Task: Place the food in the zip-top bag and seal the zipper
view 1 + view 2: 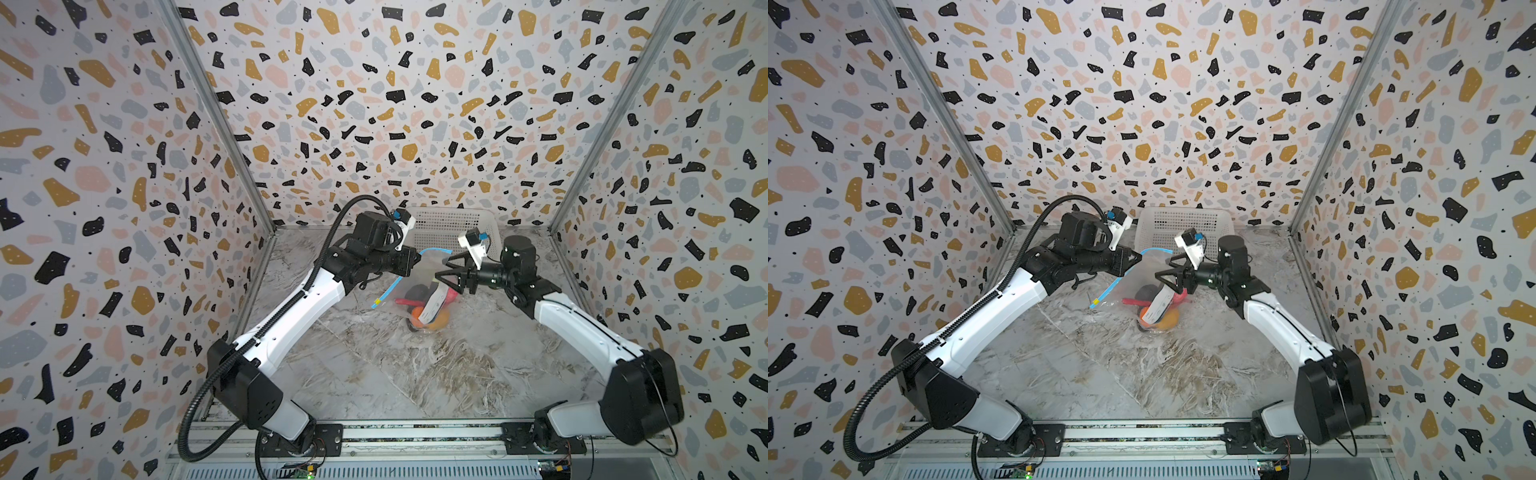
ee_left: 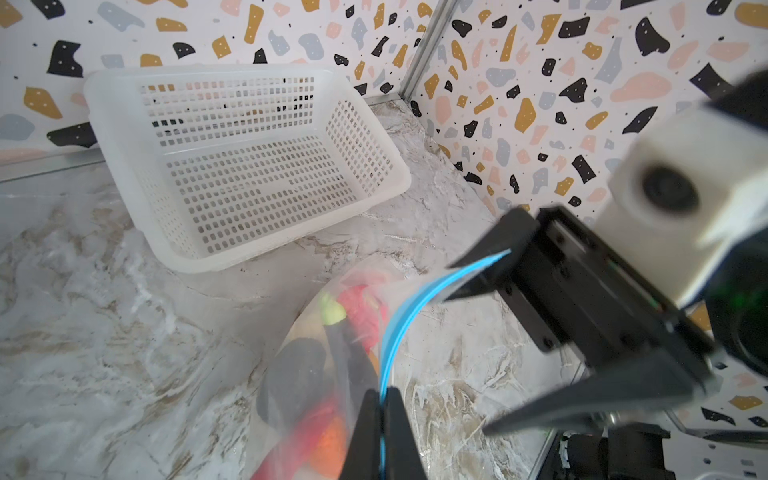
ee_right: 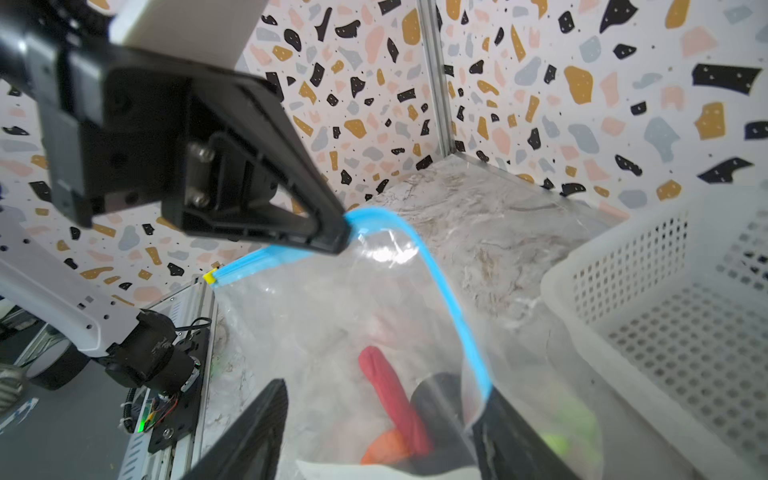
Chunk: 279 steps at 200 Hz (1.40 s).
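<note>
The clear zip-top bag [image 1: 401, 286] [image 1: 1129, 284] hangs just above the marble floor with the food [image 1: 432, 322] [image 1: 1163, 320] inside: an orange ball, a red chili [image 3: 390, 390] and a dark piece [image 2: 299, 370]. My left gripper [image 1: 417, 259] [image 1: 1139, 258] [image 2: 382, 395] is shut on the light-blue zipper [image 2: 399, 324] [image 3: 440, 282], holding the mouth edge up. A small yellow tab [image 3: 210, 279] marks the zipper's low end. My right gripper [image 1: 441, 269] [image 1: 1160, 268] [image 3: 386, 390] is open astride the bag's top, and the zipper's other end lies against one finger.
A white perforated basket [image 1: 453, 228] [image 1: 1183, 228] [image 2: 249, 257] [image 3: 623, 266] stands at the back against the wall, just behind the bag. Patterned walls close in the back and both sides.
</note>
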{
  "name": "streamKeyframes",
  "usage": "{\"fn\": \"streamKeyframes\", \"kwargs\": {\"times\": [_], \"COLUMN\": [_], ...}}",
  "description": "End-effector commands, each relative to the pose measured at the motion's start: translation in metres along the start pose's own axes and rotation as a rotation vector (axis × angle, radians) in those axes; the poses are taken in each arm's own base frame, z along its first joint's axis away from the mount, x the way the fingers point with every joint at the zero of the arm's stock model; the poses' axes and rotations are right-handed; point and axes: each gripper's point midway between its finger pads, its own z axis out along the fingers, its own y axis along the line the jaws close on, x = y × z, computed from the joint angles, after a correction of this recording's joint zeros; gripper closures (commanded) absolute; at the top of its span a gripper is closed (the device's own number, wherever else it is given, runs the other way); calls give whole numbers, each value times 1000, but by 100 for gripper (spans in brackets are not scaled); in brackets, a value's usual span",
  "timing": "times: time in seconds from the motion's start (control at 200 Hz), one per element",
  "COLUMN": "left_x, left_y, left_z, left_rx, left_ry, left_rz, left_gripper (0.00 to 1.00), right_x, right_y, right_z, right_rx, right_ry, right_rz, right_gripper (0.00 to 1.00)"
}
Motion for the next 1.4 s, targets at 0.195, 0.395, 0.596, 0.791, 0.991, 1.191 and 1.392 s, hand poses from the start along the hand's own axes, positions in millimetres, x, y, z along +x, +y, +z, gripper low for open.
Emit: {"fn": "streamKeyframes", "kwargs": {"times": [0.195,0.395,0.596,0.791,0.991,1.191,1.392], "left_x": [-25,-30,-34,-45,-58,-74,-100], "left_y": [-36,-45,-61,-78,-87,-101,-153], "left_z": [-10,-13,-12,-14,-21,-18,9], "left_rx": [1,-20,-10,8,8,21,130], "left_ry": [-179,-240,-251,-284,-356,-453,-503], "left_rz": [-169,-229,-250,-317,-443,-569,-611], "left_gripper": [100,100,100,100,100,100,100], "right_x": [1,0,-16,-37,-57,-59,-54], "right_y": [-22,-21,-30,-49,-55,-65,-72], "right_z": [-48,-53,-81,-102,-115,-115,-119], "right_rx": [348,337,404,457,479,496,522], "right_ry": [-229,-221,-255,-263,-305,-307,-286], "right_rz": [271,280,235,268,252,286,322], "right_gripper": [23,20,15,15,13,13,12]}}
